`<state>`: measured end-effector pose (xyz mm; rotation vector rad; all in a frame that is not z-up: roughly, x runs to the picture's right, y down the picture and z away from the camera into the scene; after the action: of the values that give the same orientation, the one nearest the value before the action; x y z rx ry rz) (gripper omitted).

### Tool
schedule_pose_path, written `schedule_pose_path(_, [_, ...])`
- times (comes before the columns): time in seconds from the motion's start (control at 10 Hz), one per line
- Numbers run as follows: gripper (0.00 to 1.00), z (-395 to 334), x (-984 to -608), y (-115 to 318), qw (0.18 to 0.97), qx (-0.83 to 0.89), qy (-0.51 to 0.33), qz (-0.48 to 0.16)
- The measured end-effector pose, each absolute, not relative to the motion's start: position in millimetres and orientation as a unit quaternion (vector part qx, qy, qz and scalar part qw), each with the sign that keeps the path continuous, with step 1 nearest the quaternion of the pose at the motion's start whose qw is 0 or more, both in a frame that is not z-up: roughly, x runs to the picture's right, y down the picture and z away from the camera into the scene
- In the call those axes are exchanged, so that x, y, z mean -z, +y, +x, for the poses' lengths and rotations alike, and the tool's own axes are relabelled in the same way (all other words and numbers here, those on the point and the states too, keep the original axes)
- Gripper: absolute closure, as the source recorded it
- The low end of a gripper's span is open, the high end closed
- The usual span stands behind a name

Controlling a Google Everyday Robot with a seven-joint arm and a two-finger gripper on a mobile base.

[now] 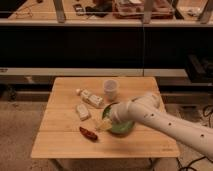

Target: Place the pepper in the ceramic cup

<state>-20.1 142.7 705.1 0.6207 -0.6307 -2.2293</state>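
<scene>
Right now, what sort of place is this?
Probably a lab or workshop: wooden table, cluttered bench behind, speckled floor. The tool hangs beside the bowl, near the pepper.

Colours, tabletop lot: light blond wooden table (60,145), plain lengthwise grain.
Dark red curved chili pepper (88,133); whitish ceramic cup (110,89); wide green bowl (123,128); pale rectangular packets (83,111); white robot arm (165,120), small dark dots; cream-yellow gripper (104,125) at the bowl's left rim.
</scene>
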Motion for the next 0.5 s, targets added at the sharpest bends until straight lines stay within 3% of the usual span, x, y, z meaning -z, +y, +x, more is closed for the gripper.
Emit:
schedule_pose_path(0.2, [0.20,-45.1,-697.9,149.4,0.354,0.859,-0.243,0.280])
schedule_pose_path(0.5, [0.20,-43.1,-699.2,152.1,0.349,0.863,-0.244,0.273])
